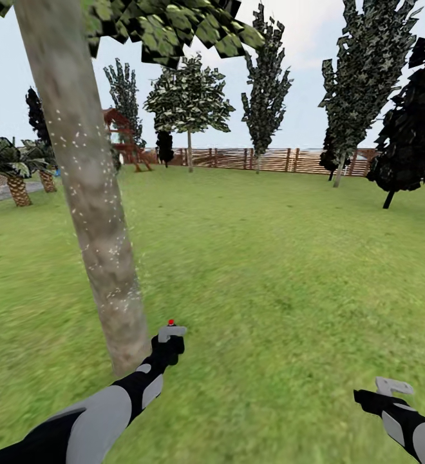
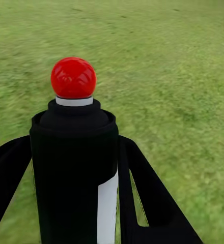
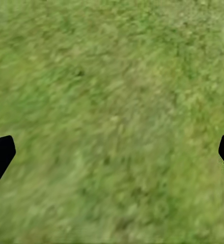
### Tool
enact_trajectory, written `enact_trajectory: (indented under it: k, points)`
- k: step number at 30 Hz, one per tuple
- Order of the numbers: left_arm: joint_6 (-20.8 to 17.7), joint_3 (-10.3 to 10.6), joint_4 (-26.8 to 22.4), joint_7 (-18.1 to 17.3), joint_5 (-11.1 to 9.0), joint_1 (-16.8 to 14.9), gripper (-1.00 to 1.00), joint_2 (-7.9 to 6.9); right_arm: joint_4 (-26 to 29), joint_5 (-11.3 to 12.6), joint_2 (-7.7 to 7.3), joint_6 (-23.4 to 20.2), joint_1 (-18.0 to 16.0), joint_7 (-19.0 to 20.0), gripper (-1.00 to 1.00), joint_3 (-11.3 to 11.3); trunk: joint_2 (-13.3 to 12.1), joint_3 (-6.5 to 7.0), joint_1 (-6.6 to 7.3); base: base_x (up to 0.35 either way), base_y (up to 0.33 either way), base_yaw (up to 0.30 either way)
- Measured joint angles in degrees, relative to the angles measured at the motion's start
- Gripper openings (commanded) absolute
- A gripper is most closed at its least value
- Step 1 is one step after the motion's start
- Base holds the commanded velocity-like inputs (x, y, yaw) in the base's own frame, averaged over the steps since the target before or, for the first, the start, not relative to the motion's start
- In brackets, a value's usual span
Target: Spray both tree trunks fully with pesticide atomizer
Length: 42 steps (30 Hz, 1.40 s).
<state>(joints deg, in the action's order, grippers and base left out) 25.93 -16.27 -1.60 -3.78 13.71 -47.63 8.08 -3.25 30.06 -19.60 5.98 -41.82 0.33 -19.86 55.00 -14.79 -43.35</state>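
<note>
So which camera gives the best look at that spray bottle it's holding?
The left wrist view: the pesticide atomizer looms close, black body, white label, red knob, gripped in the left claw. The head view shows it small beside the speckled tree trunk.

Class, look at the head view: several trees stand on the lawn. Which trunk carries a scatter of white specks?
The thick grey-brown trunk nearest the robot, beside the left gripper holding the atomizer. The distant trunks show no specks.

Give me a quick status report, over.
Left gripper shut on the pesticide atomizer, beside the speckled tree trunk. Right gripper open, over lawn. Nothing in the way.
</note>
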Motion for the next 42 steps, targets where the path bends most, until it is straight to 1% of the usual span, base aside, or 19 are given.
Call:
enact_trajectory:
  k: [6,12,15,31,42]
  points:
    - [0.00,-0.01,0.01,0.00,0.00,0.00,-1.00,0.00,0.00,0.00,0.00,0.00,0.02,0.00,1.00,0.00,0.00,0.00,0.00,0.266,-0.257,-0.013]
    - [0.00,-0.01,-0.01,0.00,0.00,0.00,-1.00,0.00,0.00,0.00,0.00,0.00,0.02,0.03,1.00,0.00,0.00,0.00,0.00,0.274,-0.249,-0.236]
    - [0.00,0.00,-0.02,0.00,0.00,0.00,-1.00,0.00,0.00,0.00,0.00,0.00,0.04,0.01,1.00,0.00,0.00,0.00,0.00,0.275,-0.248,-0.107]
    - [0.00,-0.02,0.00,0.08,0.00,0.00,-1.00,0.00,0.00,0.00,0.00,0.00,0.05,0.03,1.00,0.00,0.00,0.18,0.00,0.290,-0.229,-0.004]
    - [0.00,-0.04,-0.02,0.17,0.00,0.00,-1.00,0.00,0.00,0.00,0.08,0.00,0.06,0.02,1.00,-0.02,0.00,0.18,0.00,0.334,-0.125,0.000]
